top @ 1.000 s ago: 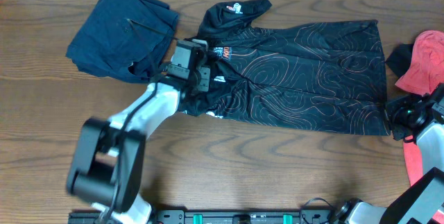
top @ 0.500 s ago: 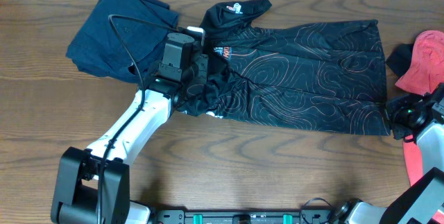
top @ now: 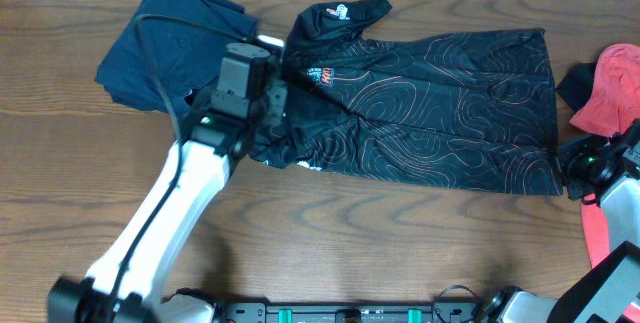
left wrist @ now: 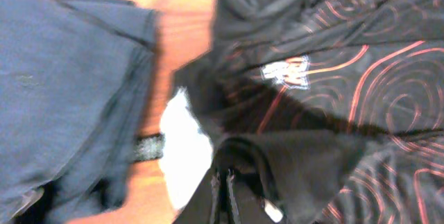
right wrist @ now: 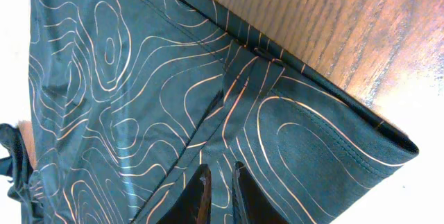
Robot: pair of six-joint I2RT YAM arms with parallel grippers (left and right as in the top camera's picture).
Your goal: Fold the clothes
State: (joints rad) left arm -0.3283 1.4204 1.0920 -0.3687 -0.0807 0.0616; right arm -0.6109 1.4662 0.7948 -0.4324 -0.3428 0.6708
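Black short-sleeved sports jersey with thin orange-white contour lines (top: 440, 113) lies spread across the brown wooden desk (top: 400, 253). The left claw (left wrist: 223, 189) is clamped on bunched fabric at its collar end; the right claw (right wrist: 220, 182) hovers closed and empty near the hem corner.

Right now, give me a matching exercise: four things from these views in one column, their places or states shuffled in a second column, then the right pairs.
1. black jersey
2. navy garment
3. coral-red garment
4. left gripper

A. bunched at upper left of the overhead view
B. shut on black fabric
C. at the right edge of the overhead view
D. spread across the middle

Pairs: 1-D, 2-A, 3-C, 4-B
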